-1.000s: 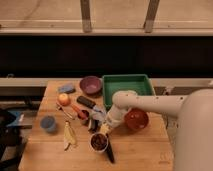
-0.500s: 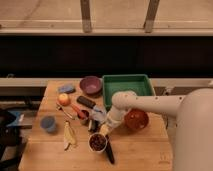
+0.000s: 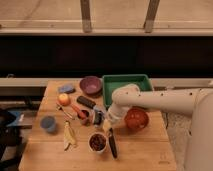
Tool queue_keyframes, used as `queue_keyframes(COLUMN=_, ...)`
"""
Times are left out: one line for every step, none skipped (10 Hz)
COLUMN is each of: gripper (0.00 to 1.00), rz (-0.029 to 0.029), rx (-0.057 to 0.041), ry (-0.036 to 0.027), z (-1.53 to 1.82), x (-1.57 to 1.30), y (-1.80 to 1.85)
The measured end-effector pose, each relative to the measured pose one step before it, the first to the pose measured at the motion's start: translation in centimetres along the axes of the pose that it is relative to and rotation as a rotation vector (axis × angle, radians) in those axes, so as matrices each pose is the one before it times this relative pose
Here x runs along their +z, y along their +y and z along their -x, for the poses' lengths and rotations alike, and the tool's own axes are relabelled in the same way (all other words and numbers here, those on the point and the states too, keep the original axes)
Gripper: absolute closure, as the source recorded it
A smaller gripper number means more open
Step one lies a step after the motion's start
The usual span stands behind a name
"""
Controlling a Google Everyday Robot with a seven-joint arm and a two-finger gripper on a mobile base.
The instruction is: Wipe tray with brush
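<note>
The green tray (image 3: 127, 84) stands at the back of the wooden table, right of the purple bowl (image 3: 91, 85). Above the wood near the front edge hangs the long black brush (image 3: 112, 143), pointing away from me. My gripper (image 3: 100, 118) hangs low over the table's middle, in front of the tray's left corner, shut. It holds the brush by its far end. The white arm (image 3: 155, 101) reaches in from the right, across the tray's front rim.
An orange-red bowl (image 3: 136, 119) sits right of the gripper. To its left are a black block (image 3: 86, 101), a red-handled utensil (image 3: 76, 108), an orange fruit (image 3: 63, 99), a blue cup (image 3: 48, 123) and a banana peel (image 3: 69, 136). A white cup (image 3: 97, 142) stands beside the brush.
</note>
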Motion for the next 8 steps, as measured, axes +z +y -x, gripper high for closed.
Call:
queue_keyframes(gripper=1.0, rz=-0.0581, rx=0.01504, ry=-0.01244, z=0.428, x=-2.063, y=-0.913)
queue_keyframes(gripper=1.0, rz=-0.03234, rx=0.0111, ry=-0.00104, z=0.236, x=-0.88, y=-0.722)
queue_keyframes(gripper=1.0, rz=-0.04153, rx=0.02289, ry=-0.00611, z=0.344, x=-1.194, y=-1.052)
queue_keyframes(gripper=1.0, rz=-0.03339, rx=0.03181, ry=-0.00098, z=-0.107, x=-0.917, y=-1.548)
queue_keyframes(gripper=1.0, rz=-0.02933, rx=0.03039, ry=-0.00053, z=-0.055, x=-0.697, y=-1.721)
queue_keyframes(gripper=1.0, rz=-0.01522, rx=0.02621, ry=-0.01434, z=0.59, x=-0.984, y=-1.489)
queue_keyframes(gripper=1.0, rz=-0.02002, rx=0.01804, ry=-0.01099, z=0.658, x=-1.44, y=-1.223)
queue_keyframes(gripper=1.0, rz=-0.02031, rx=0.01017, ry=-0.00098, z=0.654, x=-0.792, y=-0.981)
